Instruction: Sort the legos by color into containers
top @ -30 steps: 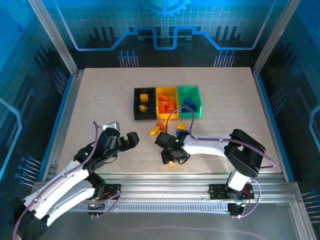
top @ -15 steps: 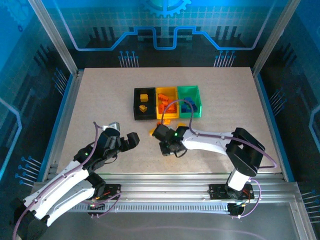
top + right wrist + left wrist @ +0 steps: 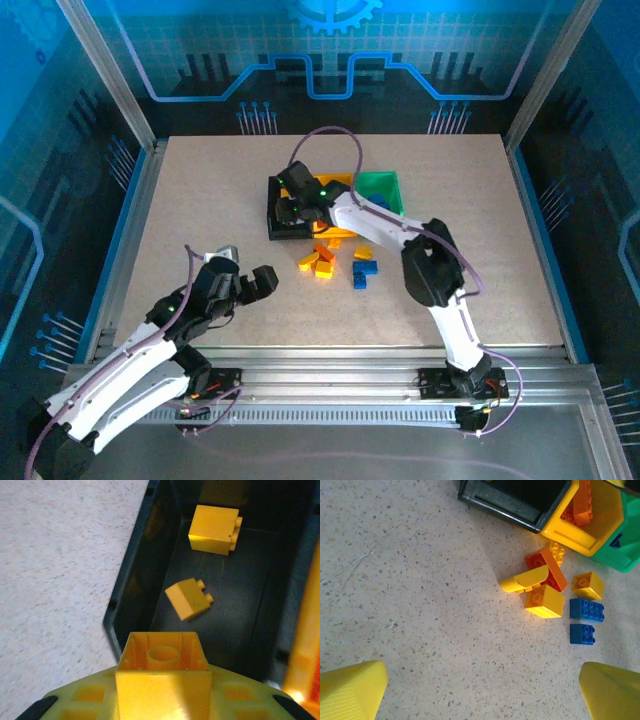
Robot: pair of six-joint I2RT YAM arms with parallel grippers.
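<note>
Nearest us, the left claw (image 3: 480, 692) hangs released over the counter (image 3: 395, 580), exactly where it was. The action is further out. The right claw (image 3: 162, 692) has left the loose pile (image 3: 545, 601) and swung over the black bin (image 3: 131, 580), clenched on a yellow brick (image 3: 162, 667). A drop looks imminent, so black is taking the yellows.

Count time! Loose on the counter are two blue, one orange and three yellow for certain, with perhaps a fourth tucked against the yellow bin (image 3: 570, 532). Beyond them stand three bins in a row. The black one already holds two sorted yellows (image 3: 214, 529). Orange bricks sit in the yellow bin, number unclear, and the green bin (image 3: 625, 555) is alongside.
</note>
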